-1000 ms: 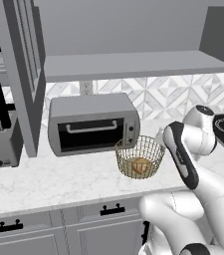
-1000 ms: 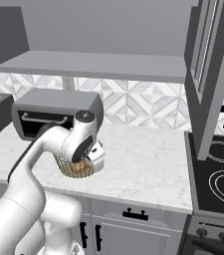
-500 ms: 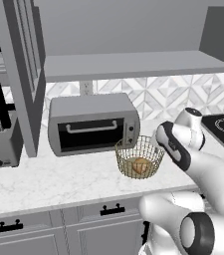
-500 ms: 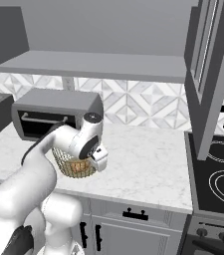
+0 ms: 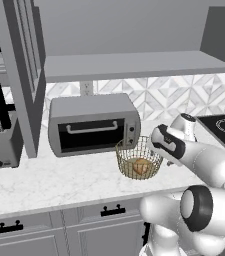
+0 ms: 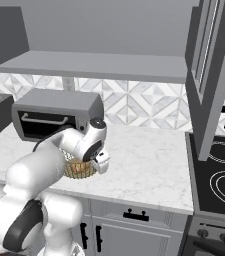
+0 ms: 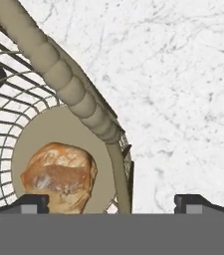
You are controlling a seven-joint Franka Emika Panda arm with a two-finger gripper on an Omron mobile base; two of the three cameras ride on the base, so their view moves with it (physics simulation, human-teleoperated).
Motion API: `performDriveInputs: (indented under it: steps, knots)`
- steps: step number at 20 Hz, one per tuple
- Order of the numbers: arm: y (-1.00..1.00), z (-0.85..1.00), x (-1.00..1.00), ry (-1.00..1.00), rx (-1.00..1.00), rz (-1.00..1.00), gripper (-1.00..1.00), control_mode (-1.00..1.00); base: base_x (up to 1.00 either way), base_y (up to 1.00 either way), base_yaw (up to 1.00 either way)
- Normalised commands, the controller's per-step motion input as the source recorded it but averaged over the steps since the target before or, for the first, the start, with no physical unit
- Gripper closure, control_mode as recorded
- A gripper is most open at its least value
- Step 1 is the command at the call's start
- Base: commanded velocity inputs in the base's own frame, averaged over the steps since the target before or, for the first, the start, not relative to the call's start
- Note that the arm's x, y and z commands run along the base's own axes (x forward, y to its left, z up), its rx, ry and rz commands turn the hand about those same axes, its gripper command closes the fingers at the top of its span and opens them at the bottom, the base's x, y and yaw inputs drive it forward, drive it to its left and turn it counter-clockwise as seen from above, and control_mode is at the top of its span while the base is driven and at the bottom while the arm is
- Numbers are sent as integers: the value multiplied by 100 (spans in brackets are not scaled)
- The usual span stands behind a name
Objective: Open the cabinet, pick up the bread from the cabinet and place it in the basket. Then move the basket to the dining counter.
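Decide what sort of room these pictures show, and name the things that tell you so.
A rendered home kitchen, it seems: a toaster oven on a marble counter, a stove top beside it, and bread in a wire basket.

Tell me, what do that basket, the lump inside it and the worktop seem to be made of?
The basket looks like thin pale-gold wire, open-weave, with a thick rope-like rim and solid tan bottom. The lump is a bread roll, golden-brown with a crusty, uneven surface. The worktop looks like polished white marble, judging by its grey veining, though possibly an imitation.
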Motion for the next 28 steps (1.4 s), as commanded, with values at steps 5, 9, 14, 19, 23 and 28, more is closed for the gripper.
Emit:
performDriveInputs:
  steps: [5, 9, 14, 19, 23, 28]
  knots:
    - [26, -36, 10, 0, 2, 0, 100, -100, 0, 0, 0]
    - [40, -37, 0, 0, 0, 0, 100, -100, 0, 0, 0]
    - [26, -14, 0, 4, -3, 4, 100, -100, 0, 0, 0]
    - [7, 26, -30, -4, -4, 2, 100, -100, 0, 0, 0]
    - [0, 95, -57, -17, -2, 0, 100, -100, 0, 0, 0]
    - [0, 89, -66, -25, -4, -1, 100, -100, 0, 0, 0]
